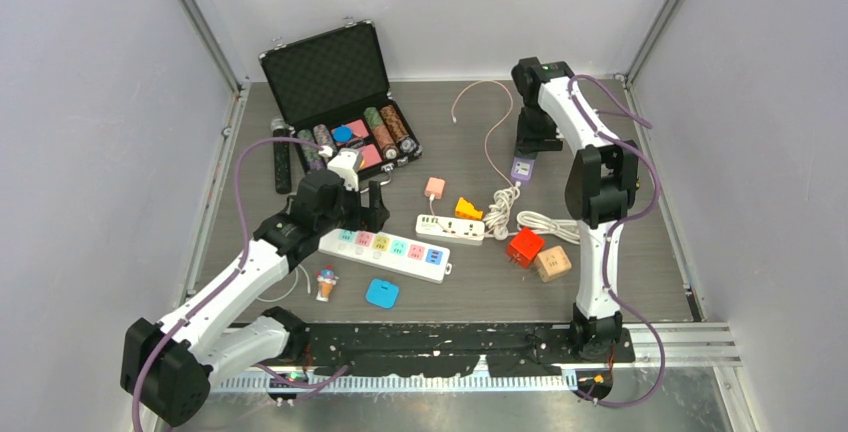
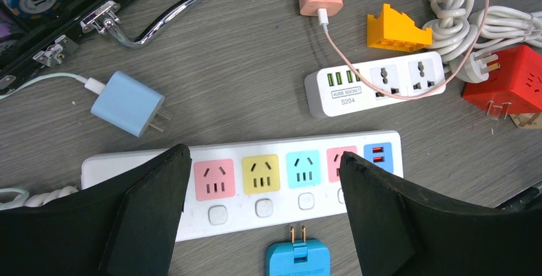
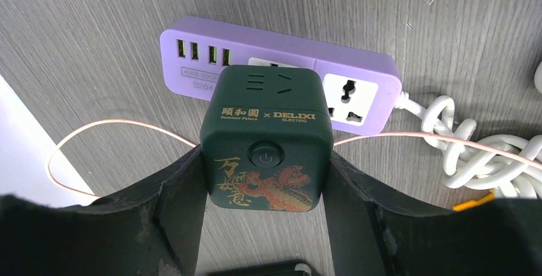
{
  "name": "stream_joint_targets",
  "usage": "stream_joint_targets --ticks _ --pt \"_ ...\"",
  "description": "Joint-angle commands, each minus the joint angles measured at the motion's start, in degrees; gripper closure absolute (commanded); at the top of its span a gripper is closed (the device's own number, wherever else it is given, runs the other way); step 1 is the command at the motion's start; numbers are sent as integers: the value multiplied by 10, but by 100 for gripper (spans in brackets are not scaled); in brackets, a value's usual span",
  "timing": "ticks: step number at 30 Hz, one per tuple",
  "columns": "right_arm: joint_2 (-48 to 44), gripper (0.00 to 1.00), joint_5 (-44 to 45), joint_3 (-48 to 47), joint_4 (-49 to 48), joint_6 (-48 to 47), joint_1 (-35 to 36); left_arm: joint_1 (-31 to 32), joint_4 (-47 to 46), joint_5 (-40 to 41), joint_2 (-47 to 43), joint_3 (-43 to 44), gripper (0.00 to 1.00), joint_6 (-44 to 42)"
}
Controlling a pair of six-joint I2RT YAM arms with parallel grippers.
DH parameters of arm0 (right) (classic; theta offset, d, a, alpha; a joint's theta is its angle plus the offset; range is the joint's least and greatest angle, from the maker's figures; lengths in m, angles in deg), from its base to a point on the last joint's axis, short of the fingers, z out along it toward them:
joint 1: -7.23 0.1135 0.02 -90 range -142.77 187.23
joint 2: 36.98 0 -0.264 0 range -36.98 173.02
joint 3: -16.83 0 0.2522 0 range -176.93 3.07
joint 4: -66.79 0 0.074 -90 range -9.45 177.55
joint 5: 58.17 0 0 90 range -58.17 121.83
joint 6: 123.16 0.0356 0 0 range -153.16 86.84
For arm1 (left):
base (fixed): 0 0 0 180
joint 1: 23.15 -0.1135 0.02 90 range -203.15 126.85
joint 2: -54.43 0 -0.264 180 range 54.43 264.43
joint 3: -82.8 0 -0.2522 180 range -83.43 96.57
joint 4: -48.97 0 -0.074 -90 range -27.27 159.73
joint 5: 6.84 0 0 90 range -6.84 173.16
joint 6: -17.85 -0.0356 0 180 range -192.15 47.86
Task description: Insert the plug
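Observation:
My right gripper (image 3: 267,161) is shut on a dark green cube plug (image 3: 267,129) with a gold dragon and a power button. The cube stands over the left socket of a purple power strip (image 3: 367,75), which lies at the back right of the table (image 1: 523,168); its prongs are hidden. My left gripper (image 2: 263,154) hangs open over a white strip with coloured sockets (image 2: 281,143), its fingers (image 2: 160,180) straddling the pink, yellow and cyan sockets and holding nothing. A blue flat plug (image 2: 298,260) lies just in front of that strip.
An open poker-chip case (image 1: 340,92) sits at the back left. Scattered around are a small white strip (image 1: 450,229), pink charger (image 1: 434,188), light blue charger (image 2: 128,103), yellow brick (image 1: 468,209), red cube (image 1: 524,246), wooden cube (image 1: 552,263), coiled white cable (image 1: 500,207) and ice-cream toy (image 1: 326,282).

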Motion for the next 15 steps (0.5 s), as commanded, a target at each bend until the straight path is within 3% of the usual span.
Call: stream_joint_targets --ticks 1,15 --pt "43 95 -51 3 21 19 2 -3 -3 13 -11 12 14 -5" --pt "77 95 -73 5 33 -1 -27 -3 4 13 -17 10 14 -7"
